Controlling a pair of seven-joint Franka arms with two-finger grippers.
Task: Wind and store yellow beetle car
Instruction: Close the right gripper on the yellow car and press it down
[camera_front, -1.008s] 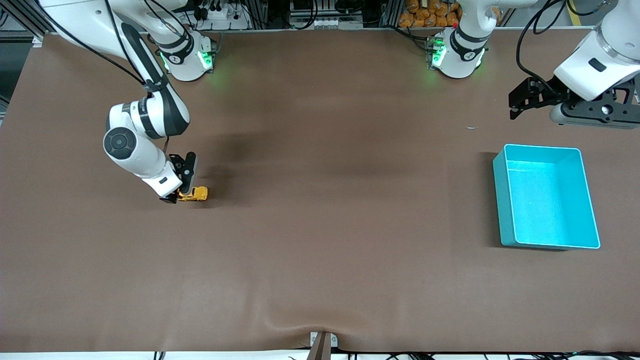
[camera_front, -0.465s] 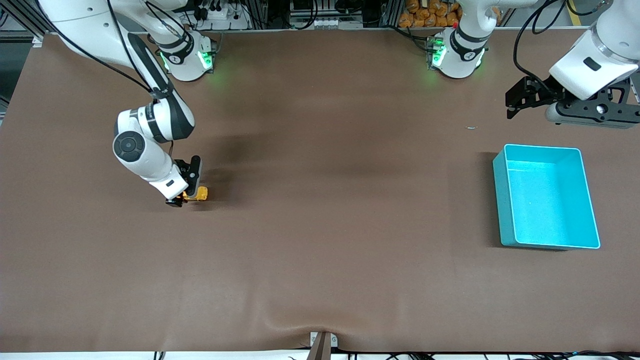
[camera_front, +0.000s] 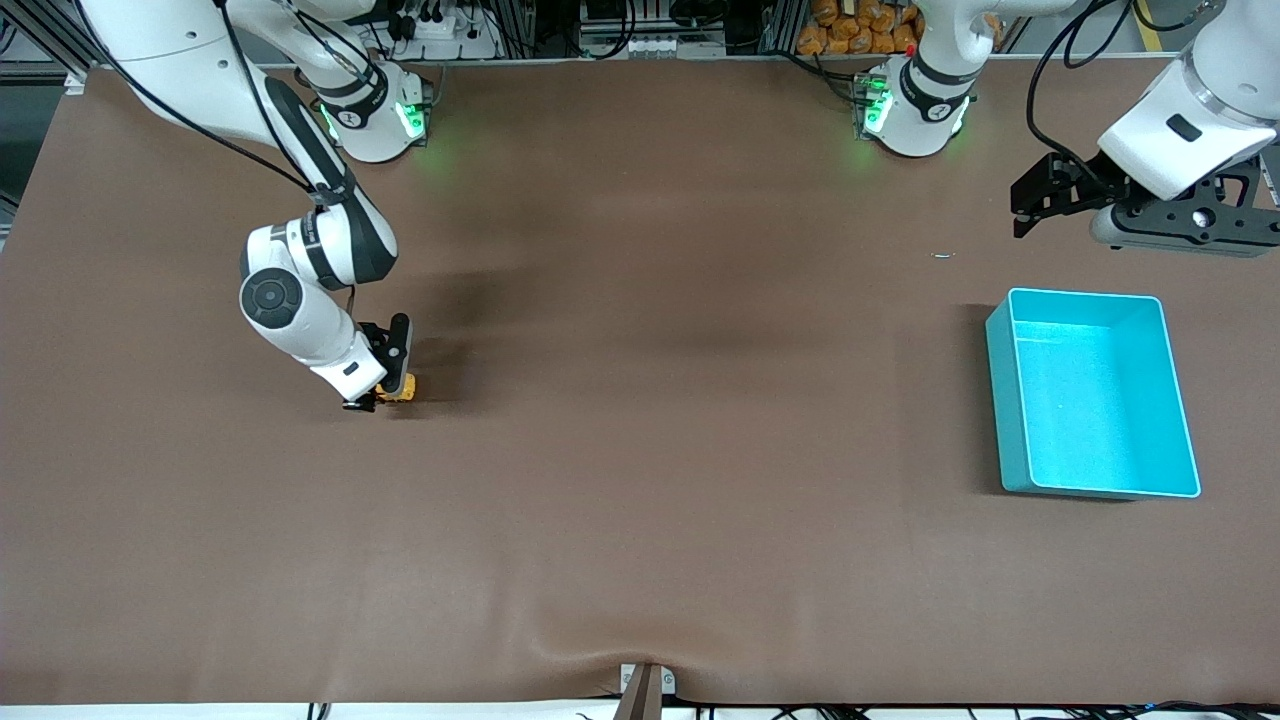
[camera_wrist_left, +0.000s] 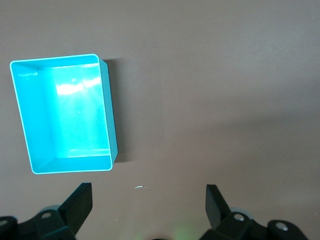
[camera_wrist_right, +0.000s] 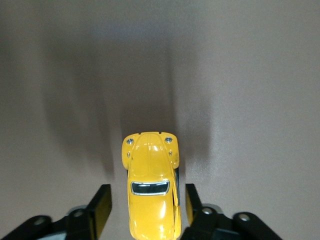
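The yellow beetle car (camera_front: 405, 387) stands on the brown table toward the right arm's end, mostly covered by the hand. In the right wrist view the car (camera_wrist_right: 150, 195) lies lengthwise between the two fingers. My right gripper (camera_front: 380, 398) is down at the table and open, its fingers (camera_wrist_right: 101, 205) on either side of the car with a small gap on each side. My left gripper (camera_front: 1035, 200) is open and empty, up in the air over bare table beside the turquoise bin (camera_front: 1005, 400); its fingers (camera_wrist_left: 82, 197) stand wide apart.
The turquoise bin (camera_wrist_left: 111, 125) is empty and sits toward the left arm's end. A tiny white scrap (camera_front: 943, 255) lies on the table farther from the camera than the bin. The arm bases stand along the farthest table edge.
My right gripper has come down over the car, so its fingers now straddle more of it. The car has stayed in place. The left arm has shifted slightly.
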